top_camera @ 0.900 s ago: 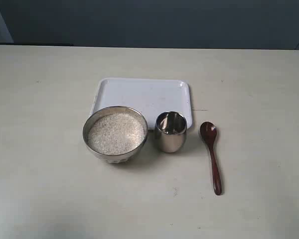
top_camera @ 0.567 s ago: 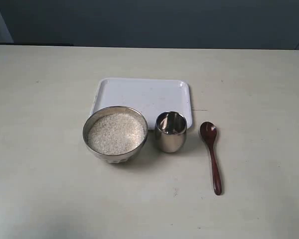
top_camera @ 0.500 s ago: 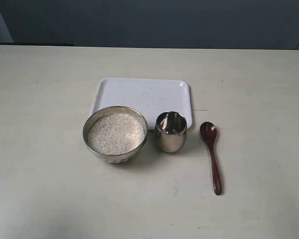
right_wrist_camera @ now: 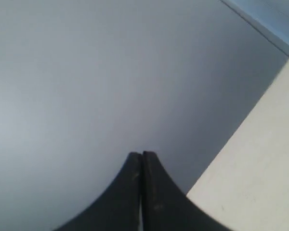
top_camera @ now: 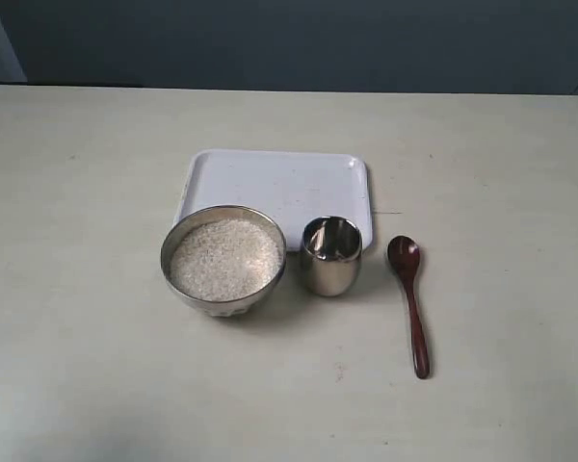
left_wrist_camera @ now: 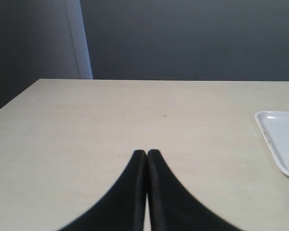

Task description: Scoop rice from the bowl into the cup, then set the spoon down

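Rice (top_camera: 223, 260) in bowl (top_camera: 222, 306) beside cup (top_camera: 329, 271)

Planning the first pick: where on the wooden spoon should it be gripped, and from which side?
Probably grip the spoon by its thin handle's tail end, from above, jaws across it: it lies flat on the table, its scoop end beside the cup.

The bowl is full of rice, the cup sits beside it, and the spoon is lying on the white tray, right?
Not quite: the spoon lies on the bare table, right of the cup, off the tray. The exterior view shows it.
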Controlling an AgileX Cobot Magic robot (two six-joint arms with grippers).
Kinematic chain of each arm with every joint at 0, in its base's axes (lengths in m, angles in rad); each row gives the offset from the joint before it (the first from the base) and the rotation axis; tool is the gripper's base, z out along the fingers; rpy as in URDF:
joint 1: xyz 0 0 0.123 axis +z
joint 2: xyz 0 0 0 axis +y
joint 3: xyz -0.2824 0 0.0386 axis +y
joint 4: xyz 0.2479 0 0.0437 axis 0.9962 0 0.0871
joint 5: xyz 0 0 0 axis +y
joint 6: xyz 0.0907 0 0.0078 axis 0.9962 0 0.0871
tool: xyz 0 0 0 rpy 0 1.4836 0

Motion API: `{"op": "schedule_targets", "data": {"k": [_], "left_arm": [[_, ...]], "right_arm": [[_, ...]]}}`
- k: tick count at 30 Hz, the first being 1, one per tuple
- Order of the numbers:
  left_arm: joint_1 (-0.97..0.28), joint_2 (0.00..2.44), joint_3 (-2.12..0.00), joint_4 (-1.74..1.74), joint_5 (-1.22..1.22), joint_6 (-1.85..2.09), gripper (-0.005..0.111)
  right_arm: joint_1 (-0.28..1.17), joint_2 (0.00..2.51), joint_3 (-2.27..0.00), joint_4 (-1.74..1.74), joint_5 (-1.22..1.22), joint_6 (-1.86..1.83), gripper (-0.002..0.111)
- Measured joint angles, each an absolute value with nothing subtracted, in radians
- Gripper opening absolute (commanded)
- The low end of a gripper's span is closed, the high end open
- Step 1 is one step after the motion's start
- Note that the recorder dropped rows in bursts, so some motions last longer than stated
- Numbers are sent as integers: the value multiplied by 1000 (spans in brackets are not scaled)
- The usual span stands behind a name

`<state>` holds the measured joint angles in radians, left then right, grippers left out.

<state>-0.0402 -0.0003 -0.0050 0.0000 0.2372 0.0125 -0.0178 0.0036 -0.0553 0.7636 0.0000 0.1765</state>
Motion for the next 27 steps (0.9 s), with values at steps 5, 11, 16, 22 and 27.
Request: {"op": "schedule_targets", "data": {"k": [5,11,16,22,27], "left_arm": [[-40,0,-5,0,237,12,1],[-40,0,-5,0,237,12,1],[-40,0,-5,0,237,12,1],[-40,0,-5,0,237,12,1],[-40,0,-5,0,237,12,1]], "right_arm": [[-18,278,-506,350,208,-7,-1],[5,969,-1101,114,721,-27,-1],[78,1304,-1247,92,959,-30,-1],[174,1554,-1257,89,1134,-33,17],[260,1690,-1258,150,1206,-35,45]]}}
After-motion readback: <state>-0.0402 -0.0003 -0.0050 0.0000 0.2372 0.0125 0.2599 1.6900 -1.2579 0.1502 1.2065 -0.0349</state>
